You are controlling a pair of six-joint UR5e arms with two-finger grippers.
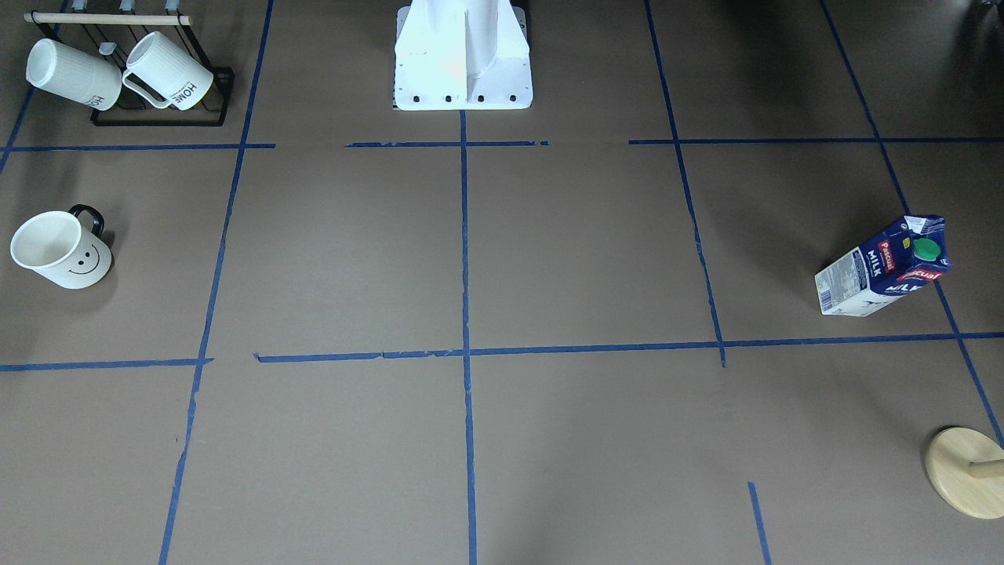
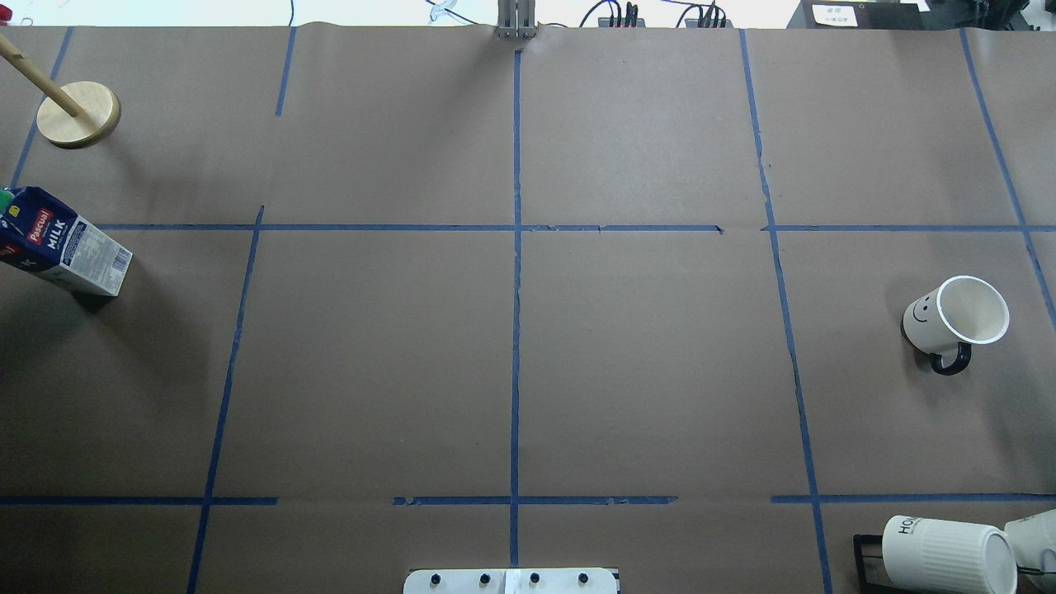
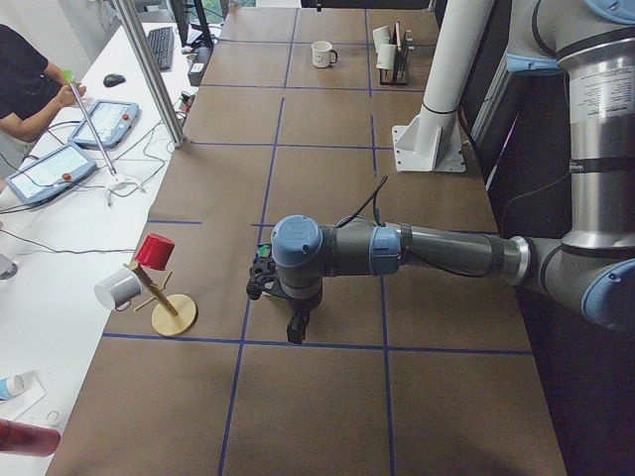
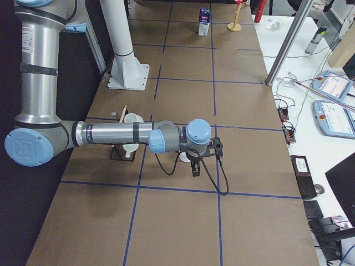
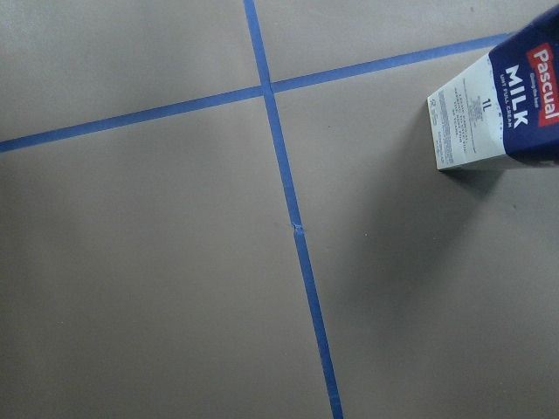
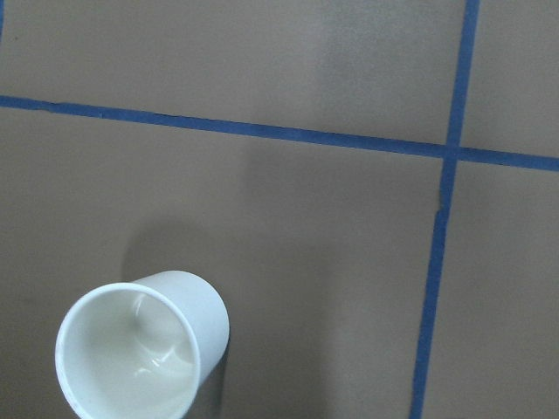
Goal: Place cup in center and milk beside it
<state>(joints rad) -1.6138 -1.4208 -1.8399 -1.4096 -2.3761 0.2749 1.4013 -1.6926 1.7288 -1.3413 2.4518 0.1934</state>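
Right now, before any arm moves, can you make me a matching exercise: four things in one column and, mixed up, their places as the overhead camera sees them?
Things:
1. cup
2. milk
3. ribbed mug
4. wooden stand

Places in the overhead view:
A. top left corner
B. bottom right corner
C. left edge, about halfway up
D. right side, about halfway up

Pairs: 1-D, 2-C, 3-B, 4-A.
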